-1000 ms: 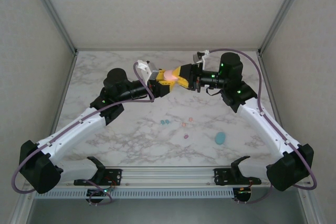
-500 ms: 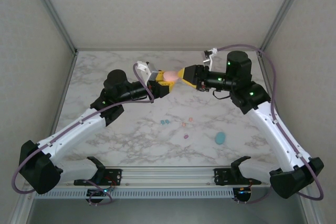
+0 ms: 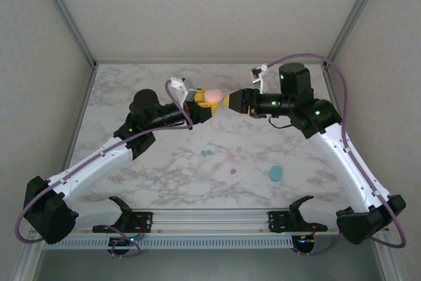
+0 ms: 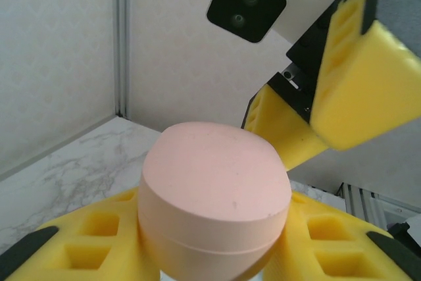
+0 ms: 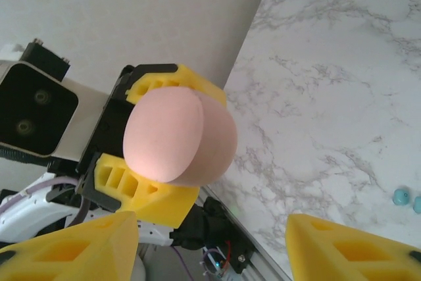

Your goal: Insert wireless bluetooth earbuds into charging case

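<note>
A second ago the right tool (image 3: 231, 101) was closed on the pink case (image 3: 212, 95) together with the left one. Now its jaws stand apart and it has backed off to the case's 3 o'clock, no longer touching it. The right elbow has swung outward and its cable arches higher. The left tool (image 3: 208, 102) has kept its place, clamped on the lower half of the pink case and holding it above the far middle of the bench (image 3: 131, 83).

In the left wrist view the pink case (image 4: 214, 199) sits between the yellow fingers (image 4: 85, 248), a seam running round it and its lid shut. The right tool's fingers (image 4: 358, 87) hang at 2 o'clock above it. In the right wrist view the case (image 5: 177, 137) is seen end on, gripped from 12 and 6 o'clock by the left tool's pads (image 5: 164, 85), with the right tool's (image 5: 212, 223) open jaws at the lower edge.

The earbuds lie loose on the bench at the pink case's 6 o'clock, well apart from it. The teal earbuds (image 3: 206, 153) lie as a touching pair. The peach earbuds (image 3: 239, 150) lie at their 3 o'clock, and the purple earbud (image 3: 233, 171) at their 4 o'clock. A teal case (image 3: 275, 174) rests alone at the purple earbud's 3 o'clock. Nothing lies over the earbuds; both arms stand above the bench, beyond them.
</note>
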Robot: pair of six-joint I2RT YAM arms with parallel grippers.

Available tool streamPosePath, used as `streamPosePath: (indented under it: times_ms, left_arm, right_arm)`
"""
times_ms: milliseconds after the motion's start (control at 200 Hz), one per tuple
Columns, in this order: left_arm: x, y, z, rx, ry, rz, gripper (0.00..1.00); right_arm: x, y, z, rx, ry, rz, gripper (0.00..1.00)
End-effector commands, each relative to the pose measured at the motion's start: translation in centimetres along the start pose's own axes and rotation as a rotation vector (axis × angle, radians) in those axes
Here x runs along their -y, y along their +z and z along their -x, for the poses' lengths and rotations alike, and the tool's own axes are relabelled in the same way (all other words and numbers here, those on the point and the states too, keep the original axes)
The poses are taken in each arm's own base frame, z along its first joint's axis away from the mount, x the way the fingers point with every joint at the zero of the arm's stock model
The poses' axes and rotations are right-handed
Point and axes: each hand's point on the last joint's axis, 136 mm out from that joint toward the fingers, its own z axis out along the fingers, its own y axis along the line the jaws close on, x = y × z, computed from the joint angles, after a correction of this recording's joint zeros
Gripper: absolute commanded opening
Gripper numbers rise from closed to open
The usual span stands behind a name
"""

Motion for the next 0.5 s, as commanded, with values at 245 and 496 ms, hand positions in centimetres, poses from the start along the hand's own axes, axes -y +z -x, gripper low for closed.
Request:
streamPosePath:
  times_ms: [245, 496]
  left_arm:
    - [0.7, -0.1, 1.3, 0.046, 0.012, -0.014, 0.28]
    - [1.0, 0.0, 1.1, 0.030, 0.020, -0.030, 0.28]
  right_arm:
    - [0.3, 1.0, 0.3, -0.039, -0.030, -0.015, 0.61]
    - [0.4, 1.7, 0.9, -0.036, -0.024, -0.005, 0.61]
